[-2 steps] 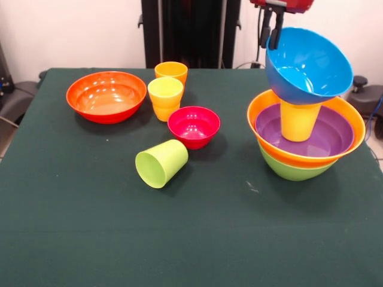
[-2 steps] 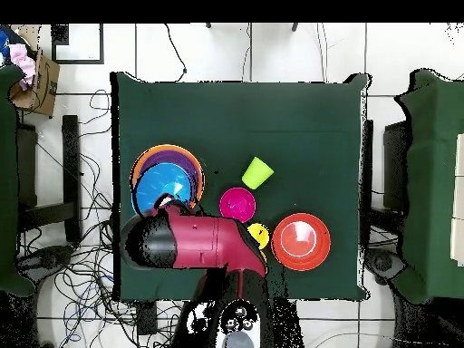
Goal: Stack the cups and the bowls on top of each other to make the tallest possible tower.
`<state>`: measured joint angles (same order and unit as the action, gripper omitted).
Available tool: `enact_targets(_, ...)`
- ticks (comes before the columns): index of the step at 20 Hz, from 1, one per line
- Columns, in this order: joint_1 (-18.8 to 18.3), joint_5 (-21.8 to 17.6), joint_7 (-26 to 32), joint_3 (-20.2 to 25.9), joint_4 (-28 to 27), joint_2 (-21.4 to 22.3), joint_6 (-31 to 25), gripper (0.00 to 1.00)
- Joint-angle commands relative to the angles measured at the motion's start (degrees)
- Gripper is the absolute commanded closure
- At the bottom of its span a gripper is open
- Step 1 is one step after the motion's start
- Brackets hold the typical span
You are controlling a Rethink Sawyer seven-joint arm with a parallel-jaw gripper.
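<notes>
arm [image 1: 281,5]: cut by top edge | orange cup [image 1: 171,70]: half hidden

Arm comes in from the top, gripper [image 1: 271,37] pointing straight down, its dark fingers [image 1: 278,33] close together; from overhead the red arm [image 2: 204,243] lies stretched sideways.

The dark green surface [image 1: 90,239] carries, below the pincer [image 1: 270,33], the tower [image 1: 305,143]; off to its side sit a red-orange bowl [image 1: 106,95], two upright cups [image 1: 166,95], a magenta bowl [image 1: 193,126] and a toppled lime cup [image 1: 160,163].
</notes>
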<state>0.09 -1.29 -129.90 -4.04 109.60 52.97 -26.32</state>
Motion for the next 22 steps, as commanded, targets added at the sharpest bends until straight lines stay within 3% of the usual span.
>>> enact_targets(1,1.19,-1.58,-3.87,3.36,2.62,-2.37,2.51,1.0)
enact_targets(6,0.91,-0.04,-3.71,4.41,2.81,-0.86,1.24,1.0)
enact_targets(12,1.45,-0.38,-4.43,4.17,2.34,-2.11,2.5,1.0)
enact_targets(22,0.88,-1.38,-5.43,4.62,2.94,-7.13,11.25,1.0)
